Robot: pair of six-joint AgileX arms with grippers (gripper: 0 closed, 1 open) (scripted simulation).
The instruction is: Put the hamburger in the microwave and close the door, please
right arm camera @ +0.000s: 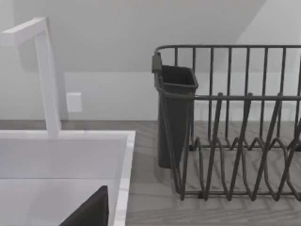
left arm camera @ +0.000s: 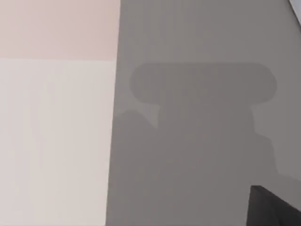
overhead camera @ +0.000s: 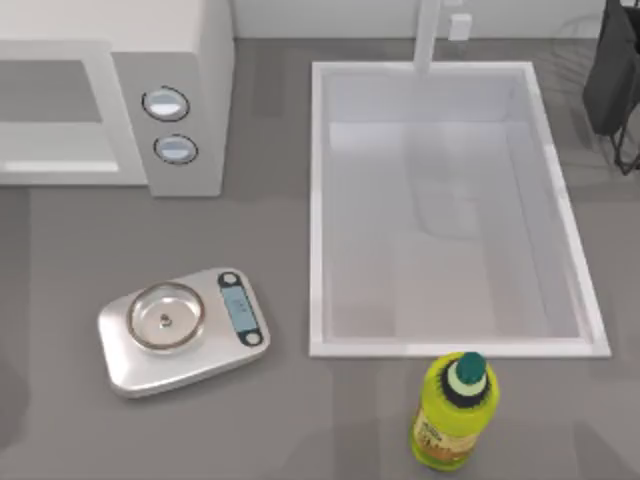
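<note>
A dark edge of the left gripper (left arm camera: 277, 209) is seen in the left wrist view, held above the grey table (left arm camera: 197, 37), where a broad shadow is cast beside a pale flat surface (left arm camera: 51, 141). Whether it is released or clenched cannot be told. A dark edge of the right gripper (right arm camera: 91, 212) is caught in the right wrist view at the white sink (right arm camera: 124, 179), near its rim; its state cannot be told either, and nothing is seen grasped by it. Beyond it, the white faucet (right arm camera: 47, 70) is seen rising at the back of the sink, with a dark wire dish rack (right arm camera: 235, 141) set just beside the basin and a dark cutlery holder (right arm camera: 175, 113) hung on the rack's near end.

From above, the microwave (overhead camera: 190, 60) is shown at the table's far left, its two round dials (overhead camera: 166, 104) stacked on the panel facing the sink. A silver kitchen scale (overhead camera: 185, 330) is placed in front of it, well apart, toward the near edge. A yellow-green bottle (overhead camera: 452, 415) with a green cap is stood just below the sink's near rim.
</note>
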